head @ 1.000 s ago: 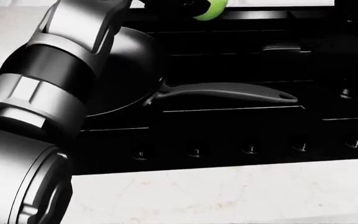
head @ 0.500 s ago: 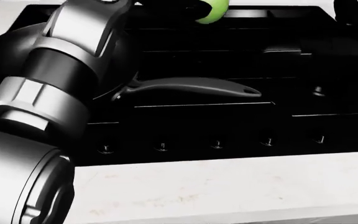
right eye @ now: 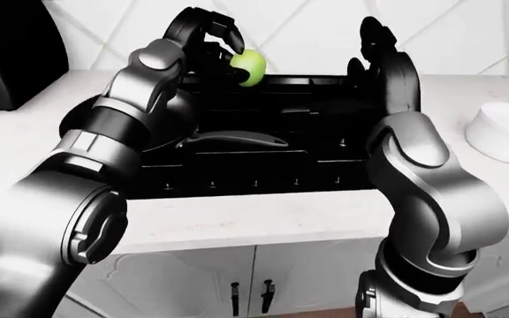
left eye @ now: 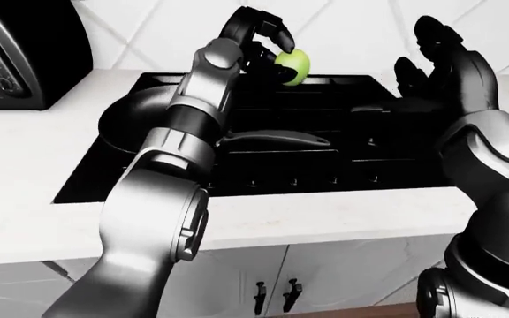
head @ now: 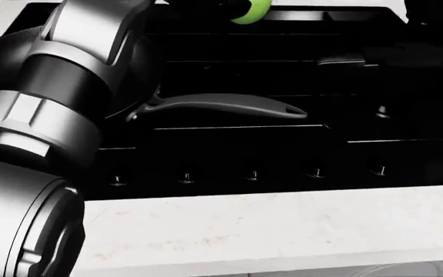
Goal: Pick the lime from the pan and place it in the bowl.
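My left hand (left eye: 272,50) is shut on the green lime (left eye: 293,65), holding it up above the black stove (left eye: 325,165). The same lime (right eye: 251,67) shows in the right-eye view, and at the head view's top edge as a green lime (head: 250,11). The black pan (left eye: 135,119) lies on the stove's left part, its handle (head: 222,105) pointing right. My right hand (left eye: 436,63) stands raised over the stove's right side, fingers spread and holding nothing. The white bowl (right eye: 507,132) sits on the counter at the right-eye view's right edge.
A dark toaster oven (left eye: 20,53) stands at the upper left on the white counter (left eye: 25,172). Stove knobs (head: 252,174) line the stove's near edge. White cabinet doors with dark handles (left eye: 272,295) are below. A tiled wall rises behind the stove.
The head view has shifted, so the pan handle and stove sit further left and higher in the picture. The lime stays in my left hand near the top edge.
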Robot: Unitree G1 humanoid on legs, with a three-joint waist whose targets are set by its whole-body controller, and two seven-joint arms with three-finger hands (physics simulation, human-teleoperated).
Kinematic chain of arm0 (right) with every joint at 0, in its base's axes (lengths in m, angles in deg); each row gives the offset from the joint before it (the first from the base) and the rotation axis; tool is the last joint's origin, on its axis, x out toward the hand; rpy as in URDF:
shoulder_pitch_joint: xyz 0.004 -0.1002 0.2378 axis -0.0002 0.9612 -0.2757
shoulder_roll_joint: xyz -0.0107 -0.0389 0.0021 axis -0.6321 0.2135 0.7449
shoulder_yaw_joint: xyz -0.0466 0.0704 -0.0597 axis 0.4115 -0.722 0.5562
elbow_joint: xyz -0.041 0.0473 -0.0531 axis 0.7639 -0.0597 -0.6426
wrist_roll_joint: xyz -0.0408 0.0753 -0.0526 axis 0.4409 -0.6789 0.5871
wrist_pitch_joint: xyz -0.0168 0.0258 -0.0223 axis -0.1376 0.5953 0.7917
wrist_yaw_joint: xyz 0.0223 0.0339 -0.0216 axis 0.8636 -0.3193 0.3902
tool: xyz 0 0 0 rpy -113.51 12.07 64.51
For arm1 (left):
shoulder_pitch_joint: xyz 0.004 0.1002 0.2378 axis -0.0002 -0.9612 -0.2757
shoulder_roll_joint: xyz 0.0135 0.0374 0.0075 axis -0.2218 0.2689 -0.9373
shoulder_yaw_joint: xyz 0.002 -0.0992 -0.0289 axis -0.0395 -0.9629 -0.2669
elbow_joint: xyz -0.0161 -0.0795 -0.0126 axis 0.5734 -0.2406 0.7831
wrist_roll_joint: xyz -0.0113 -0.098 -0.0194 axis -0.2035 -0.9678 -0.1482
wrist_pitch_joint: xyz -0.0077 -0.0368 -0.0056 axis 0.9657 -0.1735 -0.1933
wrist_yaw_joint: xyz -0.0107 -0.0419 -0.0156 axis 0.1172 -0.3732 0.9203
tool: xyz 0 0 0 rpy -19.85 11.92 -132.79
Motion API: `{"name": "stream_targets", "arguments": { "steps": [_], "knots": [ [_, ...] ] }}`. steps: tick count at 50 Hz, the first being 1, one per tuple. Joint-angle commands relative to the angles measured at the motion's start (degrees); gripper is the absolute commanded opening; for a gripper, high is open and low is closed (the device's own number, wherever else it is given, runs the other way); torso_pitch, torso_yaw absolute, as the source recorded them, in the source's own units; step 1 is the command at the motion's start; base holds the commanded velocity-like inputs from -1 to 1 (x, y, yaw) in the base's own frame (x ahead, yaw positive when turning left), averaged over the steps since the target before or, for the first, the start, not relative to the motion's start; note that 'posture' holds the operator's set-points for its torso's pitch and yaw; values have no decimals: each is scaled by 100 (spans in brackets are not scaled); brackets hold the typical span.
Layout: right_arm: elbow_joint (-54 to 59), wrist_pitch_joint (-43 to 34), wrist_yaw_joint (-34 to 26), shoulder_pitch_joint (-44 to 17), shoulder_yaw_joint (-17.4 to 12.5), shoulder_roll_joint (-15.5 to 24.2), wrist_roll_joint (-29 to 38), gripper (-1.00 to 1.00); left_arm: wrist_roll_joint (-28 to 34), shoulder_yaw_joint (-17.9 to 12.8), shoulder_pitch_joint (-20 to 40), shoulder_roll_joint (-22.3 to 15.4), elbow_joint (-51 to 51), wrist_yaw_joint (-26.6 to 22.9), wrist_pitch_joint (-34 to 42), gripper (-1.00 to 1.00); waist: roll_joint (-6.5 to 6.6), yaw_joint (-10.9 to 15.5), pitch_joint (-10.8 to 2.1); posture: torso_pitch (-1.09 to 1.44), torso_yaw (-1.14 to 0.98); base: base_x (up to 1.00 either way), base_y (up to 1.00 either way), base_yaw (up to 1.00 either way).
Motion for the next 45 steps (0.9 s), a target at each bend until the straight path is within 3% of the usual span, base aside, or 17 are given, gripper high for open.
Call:
{"name": "stream_targets", "arguments": {
  "steps": [1,3,4,5,6,16,18,20,21,23,29,32,34,35,36,37,45],
  "knots": [
    [-54,164,20,-127,-86,87,53,100,-38,-17,259,-11,-244,37,-214,-66,-20,-24,-147,0,0,0,-12,0],
    [-57,159,27,-128,-81,81,56,100,-39,-17,253,-10,-249,40,-206,-66,-363,6,-190,0,0,0,-11,0],
    [-66,156,25,-129,-82,78,52,100,-38,-15,243,-9,-255,42,-209,-65,-424,52,-251,0,0,0,-12,0],
    [-70,150,26,-130,-86,78,51,100,-40,-16,240,-9,-255,43,-213,-66,-309,-11,-166,0,0,0,-11,0],
    [-78,142,27,-131,-93,81,48,100,-42,-16,250,-7,-264,42,-197,-66,-348,22,-137,0,0,0,-12,0],
    [-62,194,14,-105,-62,88,79,100,-47,-16,260,-14,-265,35,-203,-66,133,26,-118,0,0,0,-11,0],
    [-32,223,8,-100,-38,65,99,100,-31,-9,254,-24,-257,42,-218,-65,275,18,-126,0,0,0,-12,0],
    [-27,209,5,-114,-36,65,108,100,-34,-18,268,-37,-247,42,-219,-65,569,-1,-196,0,0,0,-11,0],
    [-35,200,5,-111,-41,64,110,100,-37,-20,263,-34,-250,42,-225,-65,453,7,-171,0,0,0,-12,0],
    [-55,171,7,-123,-45,61,107,100,-39,-19,262,-28,-266,39,-206,-65,479,-28,-176,0,0,0,-11,0],
    [-68,157,-3,-130,-85,66,96,100,-40,-14,289,-15,-264,41,-192,-66,255,-54,-166,0,0,0,-11,0],
    [-75,122,4,-163,-119,78,73,100,-40,-11,295,1,-257,42,-191,-66,-4,-23,-148,0,0,0,-11,0],
    [-31,206,-17,-117,-102,82,90,100,-39,-12,307,-1,-240,44,-193,-65,-335,10,-186,0,0,0,-11,0],
    [-29,217,-24,-112,-102,84,88,100,-37,-11,298,3,-243,49,-197,-65,-529,32,-323,0,0,0,-11,0],
    [-43,199,-17,-116,-111,84,80,100,-37,-11,294,2,-242,51,-201,-65,-296,-23,-158,0,0,0,-11,0],
    [-55,186,-12,-116,-113,83,74,100,-39,-13,297,2,-243,51,-197,-65,-367,1,-132,0,0,0,-11,0],
    [-61,163,6,-133,-88,79,74,100,-41,-14,290,1,-261,54,-184,-65,48,23,-95,0,0,0,-11,0]
  ]
}}
